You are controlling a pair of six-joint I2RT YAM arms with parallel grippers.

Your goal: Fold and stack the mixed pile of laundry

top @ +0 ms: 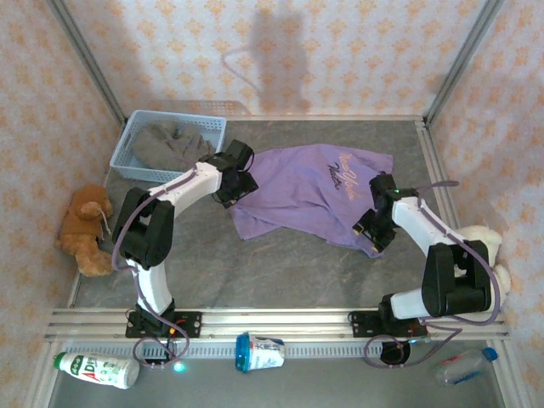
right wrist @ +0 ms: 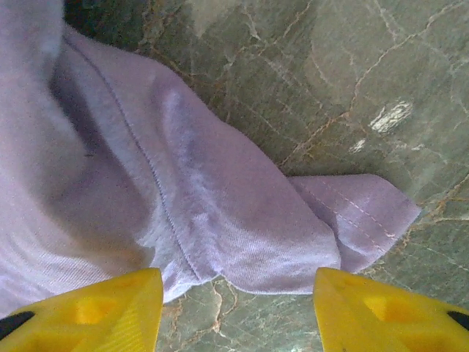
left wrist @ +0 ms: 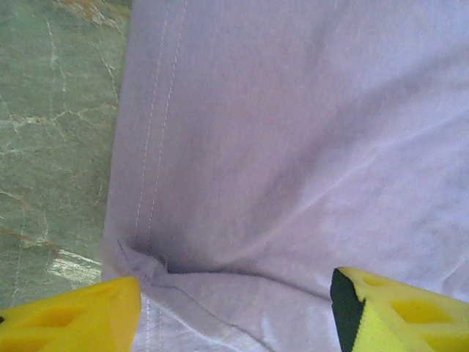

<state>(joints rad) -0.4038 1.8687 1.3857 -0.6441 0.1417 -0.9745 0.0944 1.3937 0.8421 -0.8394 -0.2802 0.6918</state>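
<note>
Setting: robot lab test cell, dressed as a home. Flowered wallpaper panels (top: 280, 51) sit in bare aluminium posts (top: 85, 59). Marble-look tabletop (top: 289, 263). The slotted metal rail (top: 280, 320) along its near edge carries the left arm (top: 146, 240) and right arm (top: 450, 285), cables loose. Blue basket (top: 126, 149) at far left corner.

A light blue plastic lattice basket (top: 126, 146) sits just beyond and left of the jaws of the left gripper (top: 231, 187), and a brown plush toy (top: 85, 231) lies farther to their left. A cream plush toy (top: 491, 246) lies right of the jaws of the right gripper (top: 374, 231). Well nearer than both pairs lie a white green-capped bottle (top: 98, 370), a blue-and-white tub (top: 259, 353) and a clear blue-capped bottle (top: 463, 367).
</note>
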